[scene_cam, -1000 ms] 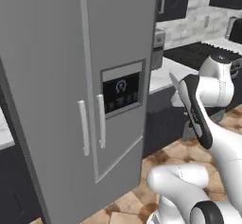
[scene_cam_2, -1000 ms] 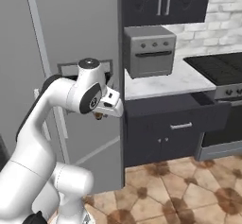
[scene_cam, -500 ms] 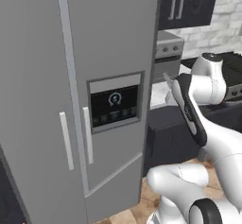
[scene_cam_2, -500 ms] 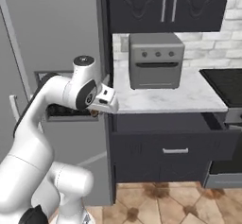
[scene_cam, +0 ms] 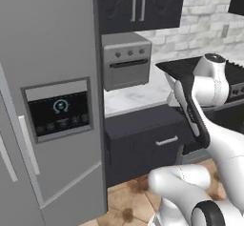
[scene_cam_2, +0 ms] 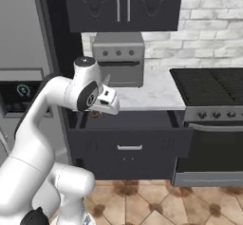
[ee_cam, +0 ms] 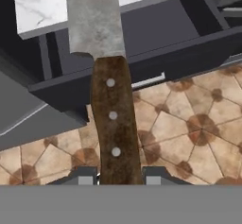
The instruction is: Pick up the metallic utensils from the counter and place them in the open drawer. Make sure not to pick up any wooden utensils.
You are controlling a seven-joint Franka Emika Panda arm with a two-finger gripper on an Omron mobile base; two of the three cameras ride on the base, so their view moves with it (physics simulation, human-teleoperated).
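We're facing the marble tabletop point(scene_cam_2: 156, 93), with the dark drawer point(ee_cam: 142, 72) pulled open beneath it. Our gripper point(ee_cam: 120, 176) is pinching the knife point(ee_cam: 106, 90) by its brown handle, its blade pointing toward the drawer above the tiled floor point(ee_cam: 189, 128).

Knife point(ee_cam: 108, 86): flat silver blade, dark brown handle with three pale rivets, held by the handle end between the jaws, blade pointing away from the hand toward the drawer. In the right base view the blade tip sticks up beside the wrist. Drawer point(ee_cam: 142, 53): wide, shallow, dark charcoal, pulled open under the white marble table point(ee_cam: 42, 3), silver bar handle on its flat front. Inside of the drawer looks dark; contents cannot be told.
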